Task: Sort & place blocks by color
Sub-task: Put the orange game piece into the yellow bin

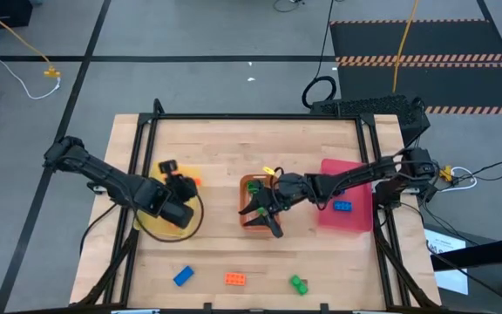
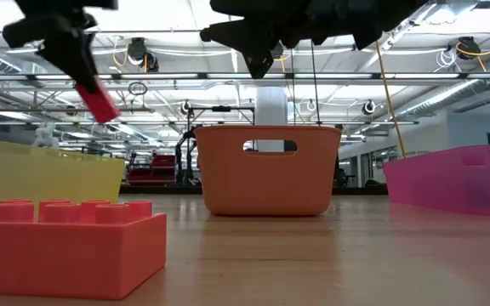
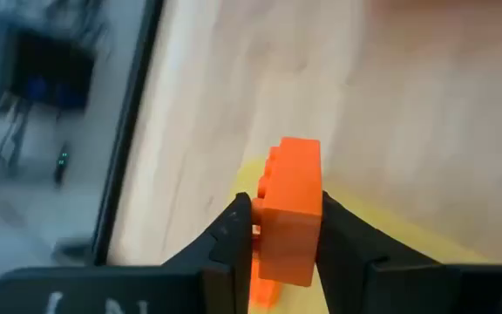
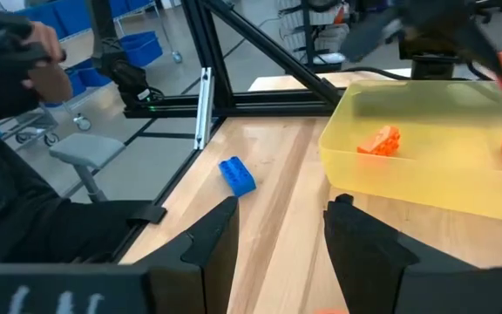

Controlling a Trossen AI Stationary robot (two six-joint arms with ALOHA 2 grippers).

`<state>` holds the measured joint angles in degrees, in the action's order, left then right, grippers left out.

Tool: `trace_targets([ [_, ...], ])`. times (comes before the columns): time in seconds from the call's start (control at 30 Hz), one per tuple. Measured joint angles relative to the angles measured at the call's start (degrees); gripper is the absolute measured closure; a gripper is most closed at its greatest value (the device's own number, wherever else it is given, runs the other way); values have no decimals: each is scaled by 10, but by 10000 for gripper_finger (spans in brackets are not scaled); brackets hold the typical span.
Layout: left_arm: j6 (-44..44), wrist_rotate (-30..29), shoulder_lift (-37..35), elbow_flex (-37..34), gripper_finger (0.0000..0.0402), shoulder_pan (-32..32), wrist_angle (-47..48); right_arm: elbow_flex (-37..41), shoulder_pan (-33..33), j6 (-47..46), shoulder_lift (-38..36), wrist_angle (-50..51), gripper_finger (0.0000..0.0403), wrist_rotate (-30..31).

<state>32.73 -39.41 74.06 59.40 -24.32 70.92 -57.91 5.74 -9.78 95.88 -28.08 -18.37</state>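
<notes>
My left gripper (image 1: pixel 190 183) hovers above the yellow tray (image 1: pixel 159 225), shut on an orange block (image 3: pixel 290 209). More orange blocks (image 4: pixel 379 140) lie inside that tray. My right gripper (image 1: pixel 264 216) hangs open and empty over the near part of the orange tray (image 2: pixel 266 174), which holds a green block (image 1: pixel 253 186). A blue block (image 1: pixel 343 207) lies in the pink tray (image 1: pixel 342 170). A blue block (image 1: pixel 183 276), an orange block (image 1: pixel 235 278) and a green block (image 1: pixel 298 283) rest flat on the table near its near edge. My left gripper pinches the orange block between its two fingers (image 3: pixel 229 235), which lie on two opposite faces of it. The studded side (image 3: pixel 270 170) shows between them. The block (image 2: pixel 100 99) is lifted clear above the yellow tray and tilted.
The three trays stand in a row across the table's middle: yellow left, orange centre, pink right (image 2: pixel 458 178). Black frame rails (image 1: pixel 260 116) run along the table's far, left and right edges. Bare wood (image 1: pixel 225 148) lies between the trays and the far rail.
</notes>
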Motion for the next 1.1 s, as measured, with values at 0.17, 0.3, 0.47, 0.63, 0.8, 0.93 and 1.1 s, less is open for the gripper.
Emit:
trace_targets([
  [0.17,111,15,-10,-22,302,0,62,0,0,0,0,-5,245,0],
  [0.3,150,61,-11,-44,291,1,57,0,0,-8,-7,-6,245,0],
  [0.47,188,90,-10,-77,289,11,50,0,0,-11,-21,-1,245,1],
  [0.63,196,94,-10,-85,248,20,46,0,0,-4,-37,4,245,0],
  [0.8,144,94,-10,-85,184,16,-13,0,-5,34,-58,5,245,0],
  [0.93,135,99,-10,-85,140,18,-36,1,-12,55,-83,20,245,1],
  [1.1,160,126,-10,-85,104,25,-8,1,-22,86,-118,57,245,2],
])
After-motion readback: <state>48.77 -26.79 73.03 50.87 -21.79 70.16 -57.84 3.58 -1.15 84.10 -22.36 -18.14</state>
